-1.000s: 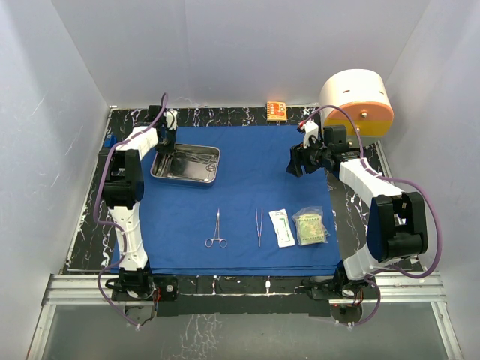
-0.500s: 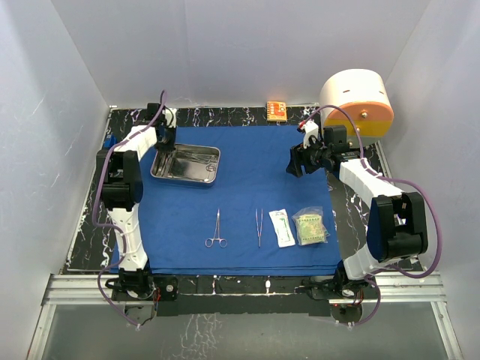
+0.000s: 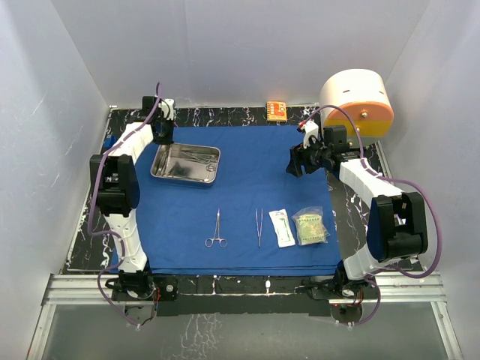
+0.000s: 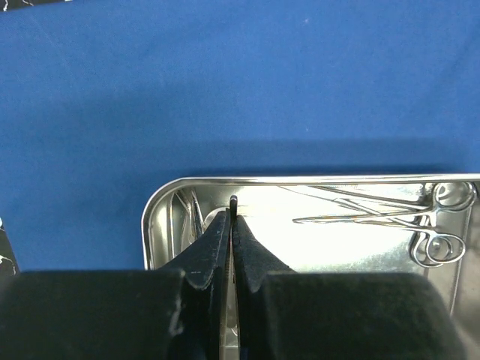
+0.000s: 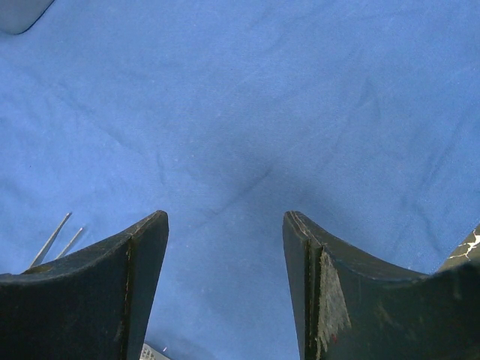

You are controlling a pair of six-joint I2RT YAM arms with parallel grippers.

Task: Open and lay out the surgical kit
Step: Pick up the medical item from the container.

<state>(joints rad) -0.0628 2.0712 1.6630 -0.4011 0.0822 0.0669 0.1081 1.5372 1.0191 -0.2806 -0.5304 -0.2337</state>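
Okay: blue drape point(image 3: 247, 187) lies spread flat on the table point(image 3: 88, 232), with the shiny steel tray point(image 3: 174, 166) on its far-left part. In a row toward the near edge: ring-handled forceps point(image 3: 216, 229), tweezers point(image 3: 258, 226), white packet point(image 3: 282, 227), green packet point(image 3: 310, 227) (all apart from one another). Left gripper point(image 4: 232, 217) is closed, jaws pressed together, over the tray's end. Right gripper point(image 5: 223, 217) is open, gripping nothing, above bare drape at the far right. Left wrist view shows more ring-handled instruments point(image 4: 431, 240) lying inside the tray, which the top view barely resolves. Right wrist view catches tweezer tips and creased cloth.
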